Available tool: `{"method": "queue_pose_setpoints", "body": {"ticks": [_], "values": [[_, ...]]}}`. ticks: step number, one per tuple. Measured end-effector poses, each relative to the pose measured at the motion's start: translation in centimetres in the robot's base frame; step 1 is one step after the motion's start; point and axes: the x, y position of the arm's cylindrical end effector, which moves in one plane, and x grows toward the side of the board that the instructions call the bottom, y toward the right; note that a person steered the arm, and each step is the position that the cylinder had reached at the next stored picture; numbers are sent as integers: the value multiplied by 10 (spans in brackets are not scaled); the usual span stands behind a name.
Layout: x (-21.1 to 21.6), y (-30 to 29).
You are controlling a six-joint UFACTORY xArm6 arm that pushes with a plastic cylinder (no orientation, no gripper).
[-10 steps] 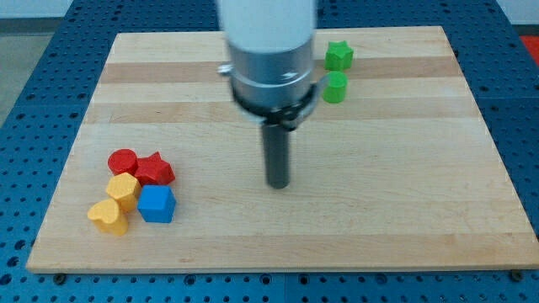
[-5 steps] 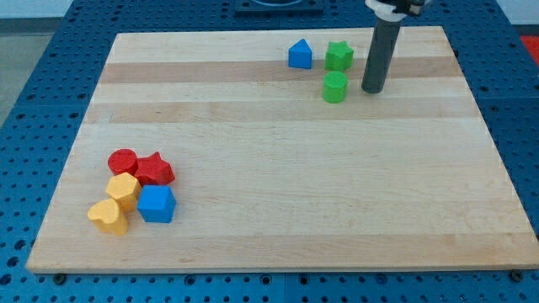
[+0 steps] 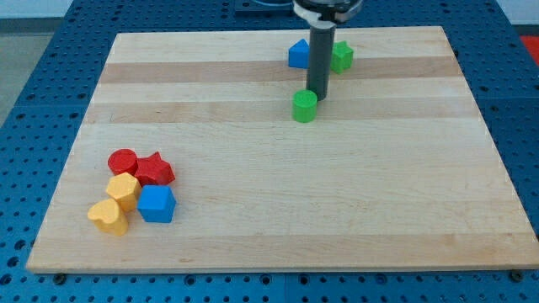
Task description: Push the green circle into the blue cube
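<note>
The green circle (image 3: 305, 106) is a small green cylinder on the wooden board, above the centre. My tip (image 3: 317, 98) stands right against its upper right side. The blue cube (image 3: 157, 204) sits far off at the lower left, in a cluster of blocks. The dark rod rises from the tip toward the view's top.
A red circle (image 3: 123, 160), a red star (image 3: 155, 169), a yellow hexagon-like block (image 3: 124, 188) and a yellow heart (image 3: 108, 216) crowd around the blue cube. A blue triangular block (image 3: 298, 54) and a green star (image 3: 342, 55) sit near the top edge, partly behind the rod.
My tip moved from the right of the green circle to its upper right side. The green circle slid down and to the left. The other blocks did not move.
</note>
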Motion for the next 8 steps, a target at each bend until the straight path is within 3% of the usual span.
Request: {"method": "queue_pose_setpoints", "body": {"ticks": [3, 8], "values": [[57, -66], [114, -16]]}}
